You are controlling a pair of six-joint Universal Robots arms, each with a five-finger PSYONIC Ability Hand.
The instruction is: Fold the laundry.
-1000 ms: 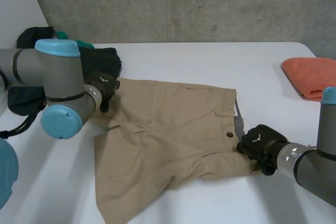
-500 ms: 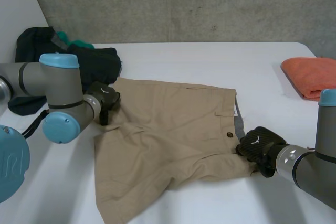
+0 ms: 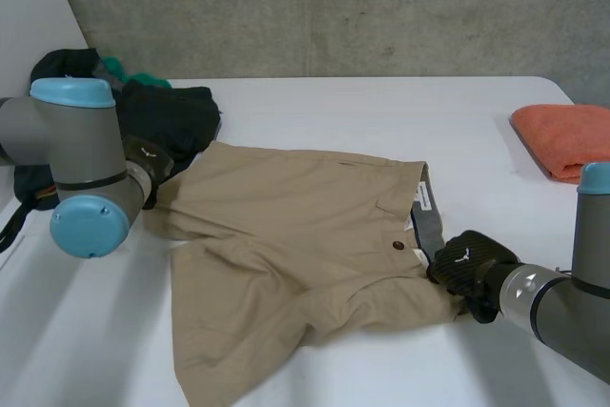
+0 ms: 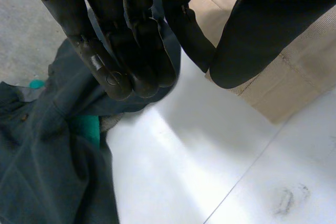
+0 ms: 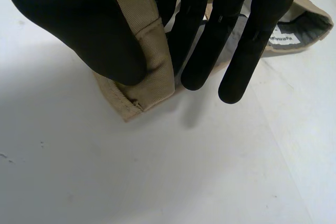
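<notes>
Khaki shorts [image 3: 286,245] lie spread on the white table [image 3: 362,111]. At their left edge, my left hand [image 3: 145,161] pinches a hem corner of the shorts [image 4: 283,77] between thumb and straight fingers [image 4: 131,45]. By the waistband end at the right, my right hand [image 3: 469,266] grips the shorts. There the thumb [image 5: 79,24] presses a khaki corner [image 5: 149,72] against the fingers. The waistband's grey lining with a white label [image 3: 424,199] is turned up beside the right hand.
A heap of dark clothes [image 3: 162,111] with a teal piece [image 3: 143,78] lies at the back left, just past my left hand's fingertips [image 4: 47,150]. An orange folded towel [image 3: 567,140] rests at the table's right edge. A grey wall stands behind.
My left hand has closed on the shorts' left edge and drawn it leftward. The waistband near the right hand has turned over, showing its grey lining. The right hand has stayed put.
</notes>
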